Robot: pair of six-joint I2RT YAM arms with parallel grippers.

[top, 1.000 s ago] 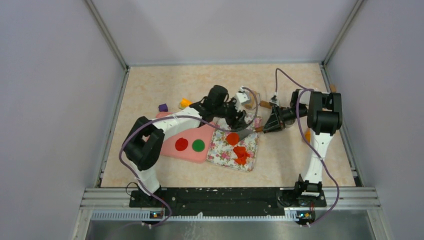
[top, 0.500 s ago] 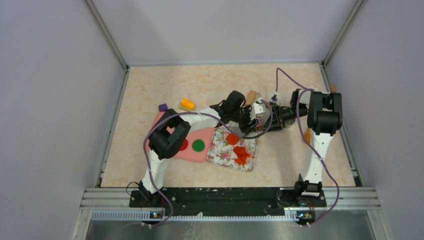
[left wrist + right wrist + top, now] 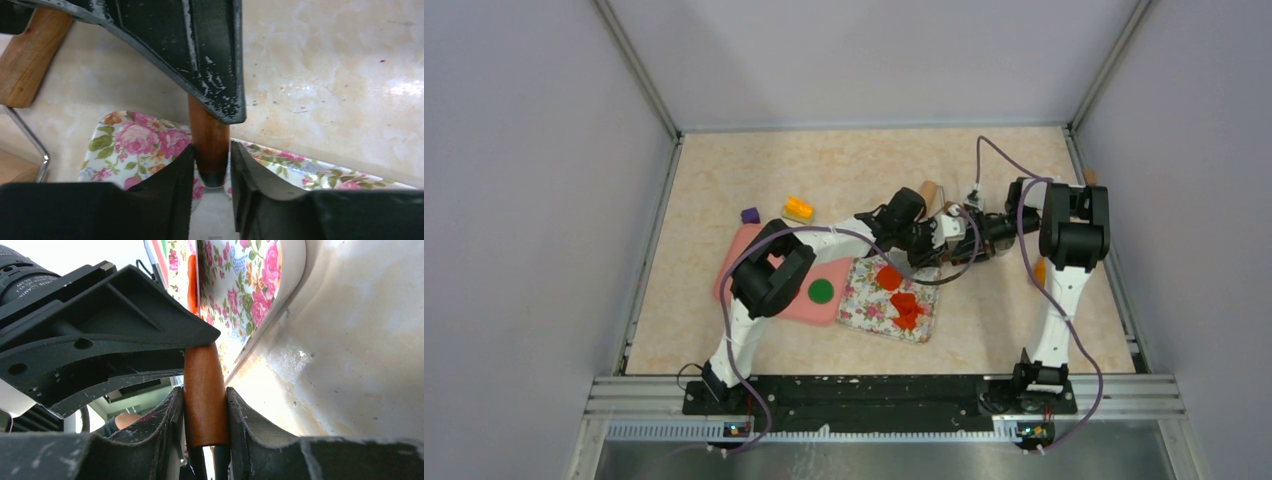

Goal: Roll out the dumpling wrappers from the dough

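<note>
Your right tool (image 3: 204, 396) is clenched on the wooden handle (image 3: 201, 367). Your left tool (image 3: 210, 148) brackets its tip, but I cannot tell if it grips. The dough (image 3: 889, 277) lies on the floral mat (image 3: 861, 300), near-left of both tools. It looks soft and easily dented, so hold the stiff handle and press lightly.

Setting: robotics lab test cell. Evidence: plain lilac-grey panels (image 3: 524, 200) on three sides; aluminium frame posts (image 3: 636, 72) at the corners; marble-patterned tabletop (image 3: 844, 160); left arm (image 3: 736, 340) and right arm (image 3: 1052, 335), white and black, bolted to a black base rail (image 3: 874, 392); purple cables (image 3: 996, 152) looped along them.
</note>
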